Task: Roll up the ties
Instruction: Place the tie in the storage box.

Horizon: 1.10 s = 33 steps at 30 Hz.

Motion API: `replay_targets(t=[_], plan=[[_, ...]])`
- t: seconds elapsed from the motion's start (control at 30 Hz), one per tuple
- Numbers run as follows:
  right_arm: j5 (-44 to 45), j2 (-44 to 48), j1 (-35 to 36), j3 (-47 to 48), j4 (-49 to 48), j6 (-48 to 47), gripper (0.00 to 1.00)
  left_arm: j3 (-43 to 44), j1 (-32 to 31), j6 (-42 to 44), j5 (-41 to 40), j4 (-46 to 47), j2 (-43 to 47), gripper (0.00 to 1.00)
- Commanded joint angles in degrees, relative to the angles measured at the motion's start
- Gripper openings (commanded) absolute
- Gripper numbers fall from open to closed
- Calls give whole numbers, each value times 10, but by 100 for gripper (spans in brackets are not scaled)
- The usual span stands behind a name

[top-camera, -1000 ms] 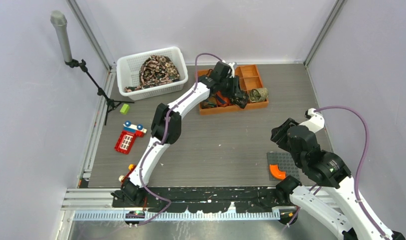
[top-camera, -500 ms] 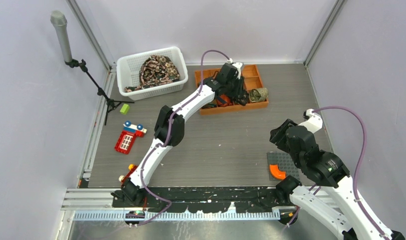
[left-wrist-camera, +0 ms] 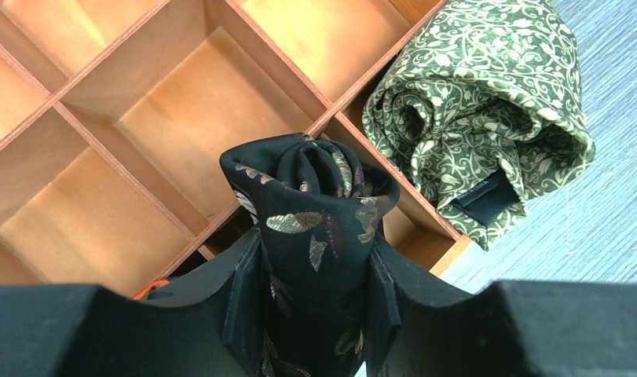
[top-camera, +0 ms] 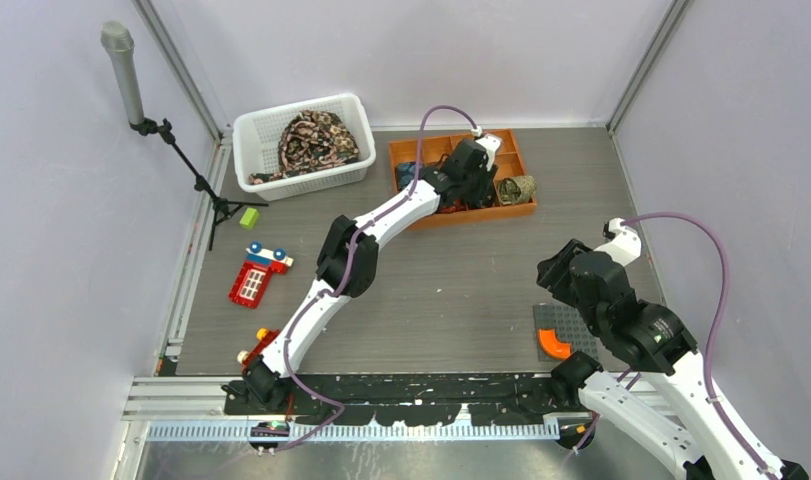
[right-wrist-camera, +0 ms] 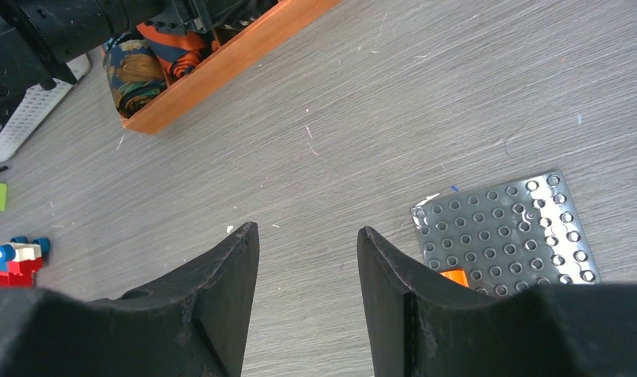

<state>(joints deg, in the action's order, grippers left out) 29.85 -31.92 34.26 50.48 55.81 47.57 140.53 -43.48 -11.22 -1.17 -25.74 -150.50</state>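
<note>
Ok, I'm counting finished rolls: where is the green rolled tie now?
Top view: the green rolled tie sits in the orange tray's near-right corner, just right of the left claw holding a black tie.

Far left: white basket (top-camera: 321,175), tripod stand (top-camera: 124,85) beside it. Far centre: orange compartment tray (top-camera: 486,212). Left side: green block (top-camera: 248,216), red toy bus (top-camera: 253,280) nearer. Near right: grey studded plate (top-camera: 578,322), orange curved piece (top-camera: 554,345) at its near left corner.

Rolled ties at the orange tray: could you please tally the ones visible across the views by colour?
Black floral rolled tie, held in the left fingers: 1
Green vine-print rolled tie: 1
Blue rolled tie: 1
Orange-red rolled tie: 1
Total: 4
</note>
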Motion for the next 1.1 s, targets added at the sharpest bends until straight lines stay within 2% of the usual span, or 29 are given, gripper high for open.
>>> replay_targets(t=[0.0, 0.2, 0.53, 0.63, 1.07], plan=[[1, -6, -1, -2, -9, 8, 54, 4, -1, 25, -7, 3, -15, 20], [-1, -4, -1, 6, -9, 4, 54, -4, -4, 21, 9, -7, -4, 52], [-3, -4, 0, 25, -9, -3, 54, -47, -4, 5, 68, 3, 84, 96], [1, -8, 0, 37, -8, -12, 54, -58, -5, -1, 82, 7, 114, 100], [19, -57, 0, 122, -13, -63, 56, -73, -5, -22, 109, 15, 253, 100]])
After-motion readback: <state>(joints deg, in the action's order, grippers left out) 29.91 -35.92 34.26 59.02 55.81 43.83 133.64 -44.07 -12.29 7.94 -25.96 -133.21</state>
